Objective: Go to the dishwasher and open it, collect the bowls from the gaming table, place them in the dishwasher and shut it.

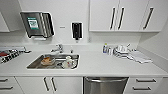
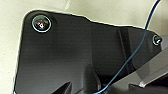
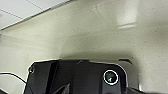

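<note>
So the head view looks straight at a kitchenette. The dishwasher [image 1: 105,85] sits under the white desk [image 1: 100,65], right of centre at the bottom edge, shut, and you only get its top part with the bar handle; the rest is cut off. Left of it there's a white cabinet [image 1: 50,85] with two dark handles, and on its other side drawers [image 1: 143,85].

In the sink [image 1: 53,61] there's a pile of dishes, something orange-brown and something white, too blurry to sort out. Tap [image 1: 58,48] behind it. On the wall: a metal paper towel dispenser [image 1: 37,24] and a black soap dispenser [image 1: 76,30]. Over on the right of the desk, a small bottle [image 1: 105,48], some white crockery and a cloth [image 1: 140,57], all mushy.

Both wrist views mostly give the robot's own dark plate over pale speckled floor [image 3: 100,32], plus a thin blue cable [image 2: 130,57] in the left one. Can't tell what either set of jaws is doing.
</note>
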{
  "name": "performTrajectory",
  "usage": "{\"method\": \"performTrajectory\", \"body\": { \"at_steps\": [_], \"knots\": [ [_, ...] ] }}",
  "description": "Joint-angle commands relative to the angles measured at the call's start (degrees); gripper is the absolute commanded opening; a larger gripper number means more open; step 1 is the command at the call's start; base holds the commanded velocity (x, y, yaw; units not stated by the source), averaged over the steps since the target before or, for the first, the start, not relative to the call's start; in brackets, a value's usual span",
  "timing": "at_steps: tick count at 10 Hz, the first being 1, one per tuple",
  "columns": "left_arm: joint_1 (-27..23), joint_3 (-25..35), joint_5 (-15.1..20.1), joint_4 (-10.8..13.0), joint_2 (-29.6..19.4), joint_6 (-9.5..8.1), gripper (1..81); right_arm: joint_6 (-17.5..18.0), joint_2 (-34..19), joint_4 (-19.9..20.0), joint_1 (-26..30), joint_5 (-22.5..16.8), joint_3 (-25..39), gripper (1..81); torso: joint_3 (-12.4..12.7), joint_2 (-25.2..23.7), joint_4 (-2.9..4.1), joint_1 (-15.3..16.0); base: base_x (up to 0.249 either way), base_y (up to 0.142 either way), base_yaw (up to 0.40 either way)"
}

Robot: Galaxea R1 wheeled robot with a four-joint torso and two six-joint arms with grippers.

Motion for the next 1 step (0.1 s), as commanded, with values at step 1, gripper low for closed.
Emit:
{"method": "performTrajectory", "body": {
  "at_steps": [1],
  "knots": [
    [-2.02,-1.18,2.60,0.61,-0.11,0.51,81.1,-2.96,0.14,2.69,1.32,-4.87,-2.27,81.1,0.00,0.00,-0.02,0.00,0.000,0.000,0.000]
  ]
}}
